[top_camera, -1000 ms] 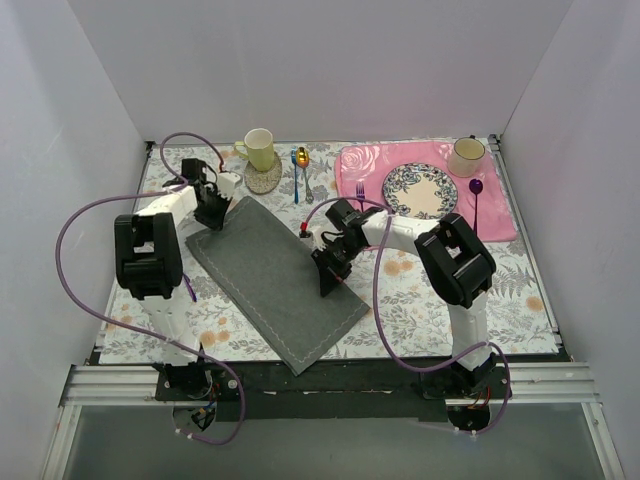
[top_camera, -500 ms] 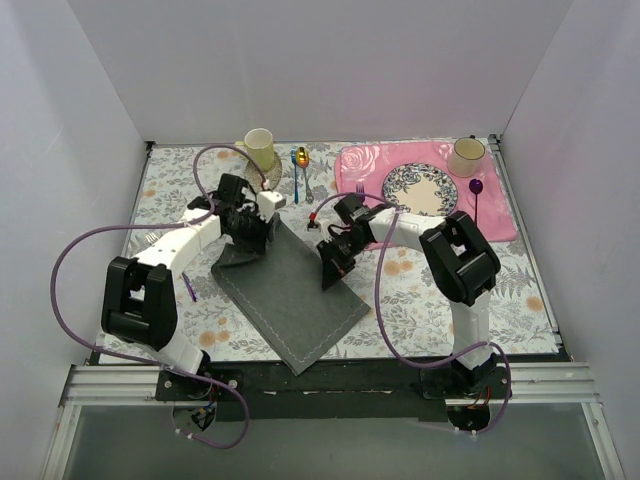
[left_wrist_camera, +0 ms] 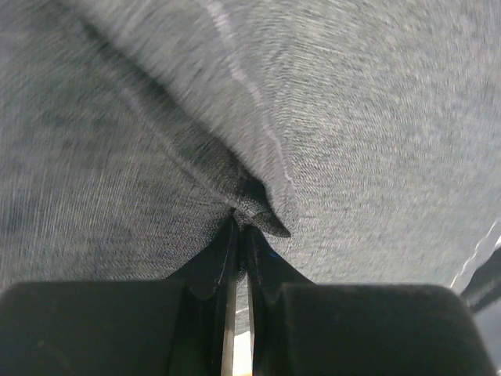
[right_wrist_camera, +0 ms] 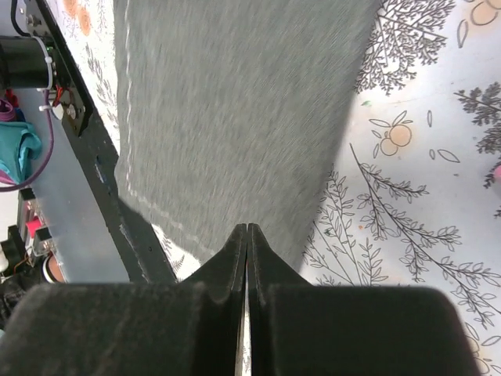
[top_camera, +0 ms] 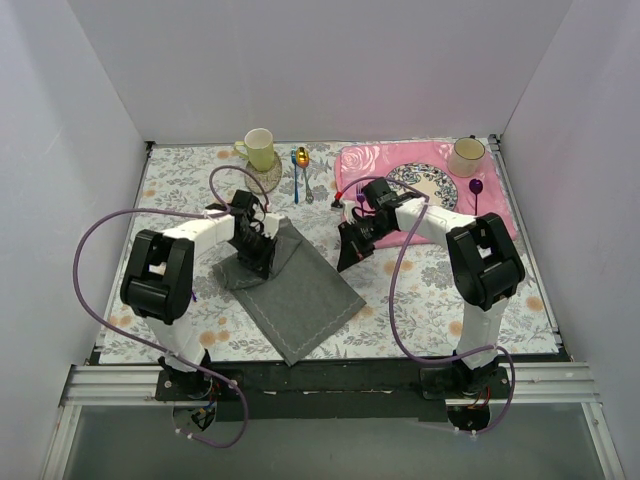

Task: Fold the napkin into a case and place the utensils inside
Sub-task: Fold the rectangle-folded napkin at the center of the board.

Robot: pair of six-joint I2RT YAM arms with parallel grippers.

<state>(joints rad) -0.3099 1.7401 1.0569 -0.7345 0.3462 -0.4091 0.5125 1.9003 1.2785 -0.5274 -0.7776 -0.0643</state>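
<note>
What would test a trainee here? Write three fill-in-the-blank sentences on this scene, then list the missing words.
The left gripper is shut on a fold of the dark ____ napkin.
The right gripper is shut and holds ____.
The patterned plate lies on the ____ placemat.
Missing words: grey; nothing; pink.

left gripper [top_camera: 260, 252] pinched shut, arm bent inward, right gripper [top_camera: 350, 255] closed tight, arm reached leftward, both angled down
</note>
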